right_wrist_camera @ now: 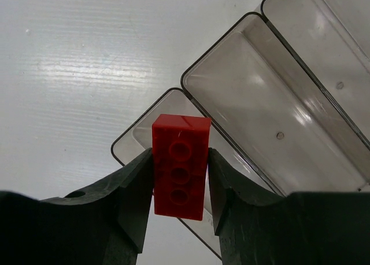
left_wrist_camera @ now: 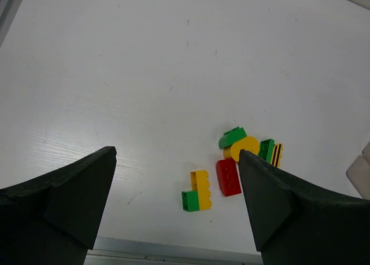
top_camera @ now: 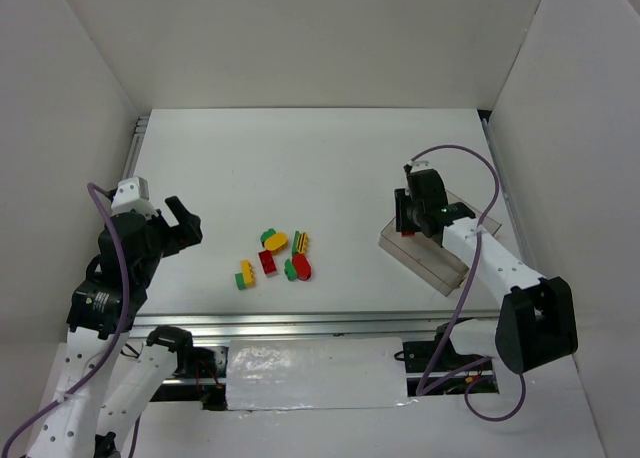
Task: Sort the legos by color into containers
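Note:
Several legos lie in a loose cluster left of the table's middle: a yellow-and-green brick (top_camera: pixel 245 275) (left_wrist_camera: pixel 199 191), a red brick (top_camera: pixel 268 261) (left_wrist_camera: pixel 228 176), a green and yellow rounded pair (top_camera: pixel 273 240) (left_wrist_camera: pixel 238 142), a striped yellow piece (top_camera: pixel 300 242) (left_wrist_camera: pixel 277 154) and a red rounded one (top_camera: pixel 301 266). My left gripper (top_camera: pixel 188 223) (left_wrist_camera: pixel 176 155) hangs open to their left, holding nothing. My right gripper (top_camera: pixel 408 221) (right_wrist_camera: pixel 180 178) is opening to let go of a red lego brick (right_wrist_camera: pixel 181 137) above the end of one outer compartment of the clear containers tray (top_camera: pixel 440 263) (right_wrist_camera: pixel 254 97). The compartments in view hold nothing.
A metal rail (top_camera: pixel 300 326) runs along the table's near edge. White walls (top_camera: pixel 560 98) enclose the table on the left, back and right. A purple cable (top_camera: pixel 470 150) loops over the right arm.

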